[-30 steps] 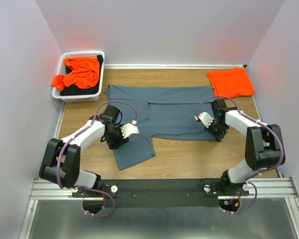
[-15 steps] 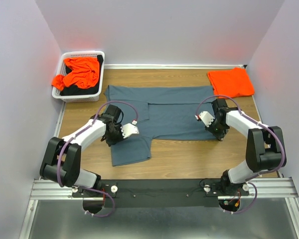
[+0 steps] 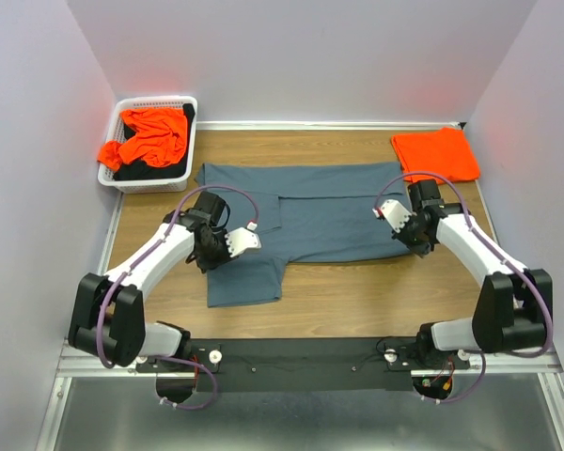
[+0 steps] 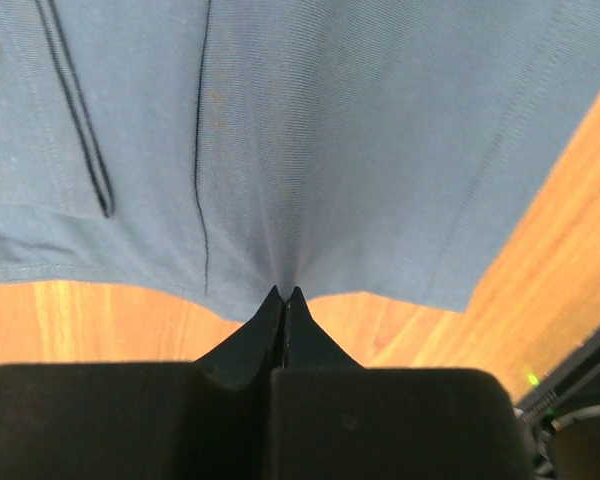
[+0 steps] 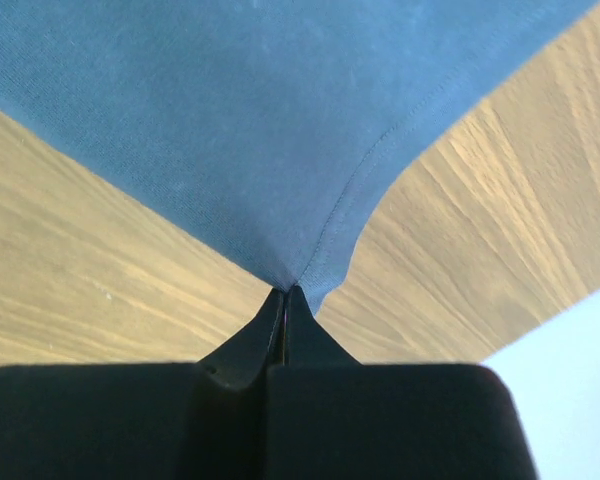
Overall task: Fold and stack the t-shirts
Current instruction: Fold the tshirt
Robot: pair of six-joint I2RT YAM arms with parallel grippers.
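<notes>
A slate blue-grey t-shirt (image 3: 310, 211) lies spread across the middle of the wooden table (image 3: 357, 301). My left gripper (image 3: 210, 256) is shut on its near left edge, and the cloth (image 4: 310, 140) puckers into the closed tips (image 4: 285, 298). At the shirt's near right corner my right gripper (image 3: 421, 242) is shut on the hem (image 5: 325, 255), which is lifted off the wood at the tips (image 5: 285, 295). A folded orange t-shirt (image 3: 435, 155) lies at the far right. A crumpled orange t-shirt (image 3: 150, 136) hangs out of the white basket (image 3: 174, 178).
The white slotted basket stands at the far left corner against the wall, with dark cloth (image 3: 136, 172) under the orange one. White walls close in the table on three sides. The black mounting rail (image 3: 301, 362) runs along the near edge.
The left gripper closed on the shirt's near left edge. Both arms rose a little with the cloth.
</notes>
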